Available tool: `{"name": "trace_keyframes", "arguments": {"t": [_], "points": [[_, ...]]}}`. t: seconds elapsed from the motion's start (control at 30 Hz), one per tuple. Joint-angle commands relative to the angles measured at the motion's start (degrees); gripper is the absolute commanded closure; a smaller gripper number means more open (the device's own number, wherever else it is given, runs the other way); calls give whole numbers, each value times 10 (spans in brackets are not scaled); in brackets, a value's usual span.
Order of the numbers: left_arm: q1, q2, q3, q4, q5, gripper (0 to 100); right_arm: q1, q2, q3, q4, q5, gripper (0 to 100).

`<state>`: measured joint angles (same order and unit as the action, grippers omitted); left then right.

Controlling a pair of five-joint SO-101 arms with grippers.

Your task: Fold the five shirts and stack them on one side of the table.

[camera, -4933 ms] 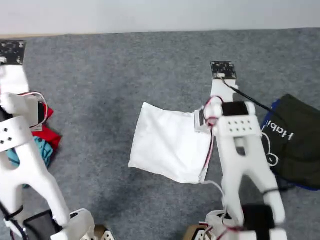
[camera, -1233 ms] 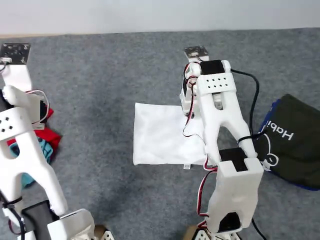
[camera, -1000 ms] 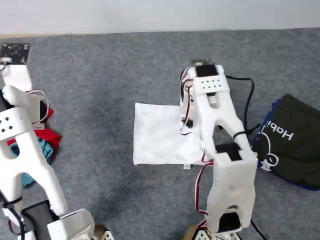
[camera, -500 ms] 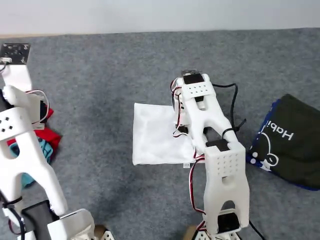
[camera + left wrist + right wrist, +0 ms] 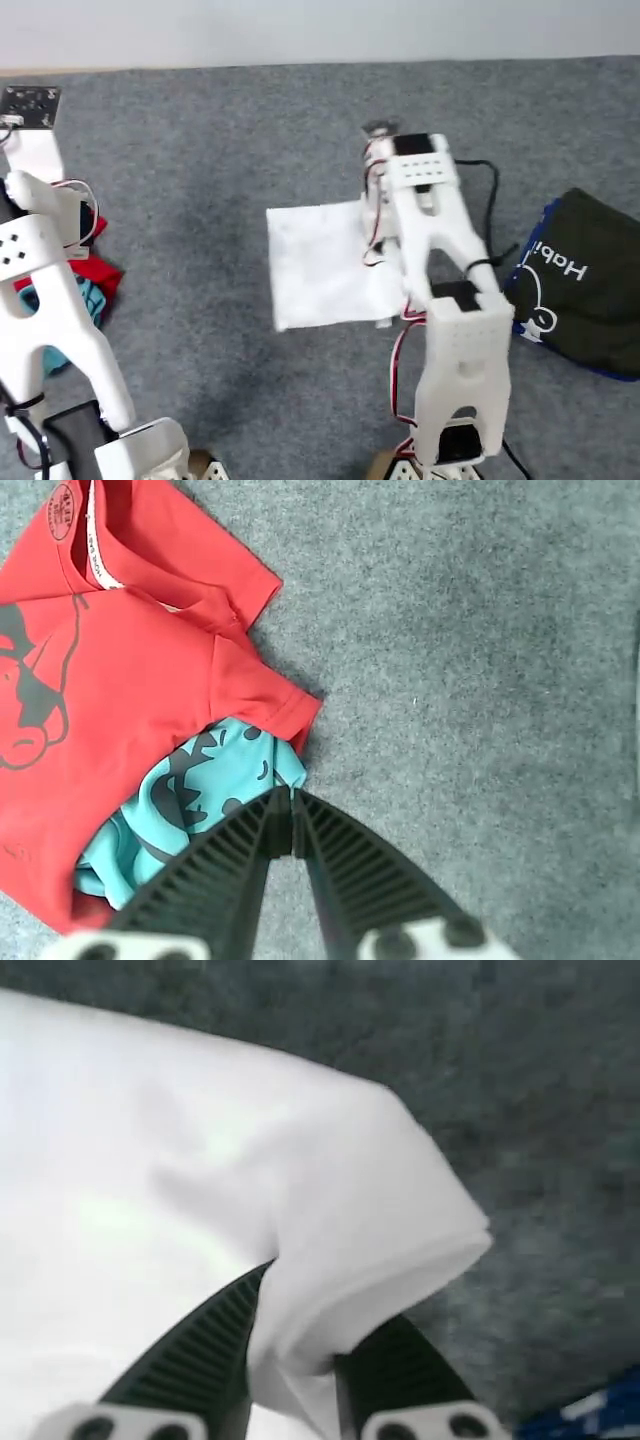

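Over white shirt (image 5: 320, 265), right arm (image 5: 432, 235) outstretched

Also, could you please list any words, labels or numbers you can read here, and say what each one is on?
Black shirt: white lettering, only part of it shows, no whole word readable.
Red shirt: round neck print, too small to read.
White shirt: small tag at its edge, too small to read.
No numbers or signs.

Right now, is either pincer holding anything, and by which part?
The right pincer clamps the white shirt by a bunched edge fold; the left pincer is shut on nothing.
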<state>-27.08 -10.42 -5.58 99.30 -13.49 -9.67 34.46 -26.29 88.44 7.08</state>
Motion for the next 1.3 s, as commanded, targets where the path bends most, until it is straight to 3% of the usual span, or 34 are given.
{"name": "trace_keyframes", "arguments": {"t": [0.0, 0.27, 0.4, 0.6, 0.67, 0.87, 1.03, 1.27], "points": [[-2, -2, -1, 11, 0, 994, 41, -66, -14, -50, 104, 987], [-2, -2, -1, 11, 0, 994, 46, -35, -14, -191, 429, 988], [-2, -1, -1, 11, 0, 994, 42, 16, -14, -254, 493, 988], [-2, -1, -1, 11, 0, 994, 50, 29, -14, -281, 498, 943], [-2, -1, -1, 11, 0, 994, 55, 15, -14, -282, 451, 890], [-2, -1, 1, 11, 0, 994, 71, -36, -14, -278, 203, 743], [-2, -5, 24, 11, -1, 994, 74, -86, -14, -255, 20, 722], [-1, -6, 33, 11, -1, 994, 53, -150, -14, -140, -164, 723]]}}
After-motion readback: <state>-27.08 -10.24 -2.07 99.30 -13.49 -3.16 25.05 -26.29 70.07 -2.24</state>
